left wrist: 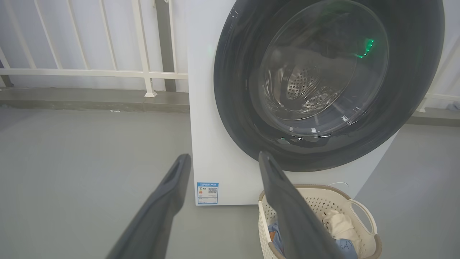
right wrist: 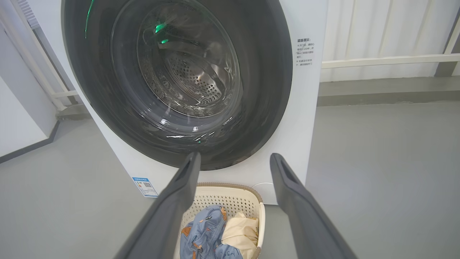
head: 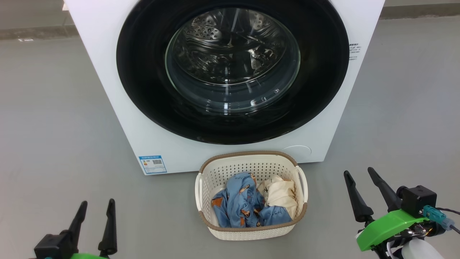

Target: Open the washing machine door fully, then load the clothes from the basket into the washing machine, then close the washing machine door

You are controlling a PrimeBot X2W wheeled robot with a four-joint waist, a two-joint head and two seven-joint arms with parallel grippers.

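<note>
Grey floor (head: 54,108); washer (head: 118,118) at 12 o'clock, door (head: 232,68) shut. Basket (head: 248,155) of clothes (head: 248,205) sits just before it. Left gripper (head: 98,202) at 7 and right gripper (head: 358,171) at 4 are both spread and empty. Best bet: hook the door rim and swing it wide over the basket.

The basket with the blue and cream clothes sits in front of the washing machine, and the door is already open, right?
No, the washing machine door is shut, as the head view shows. The basket with the blue and cream clothes does sit in front of the washing machine.
</note>
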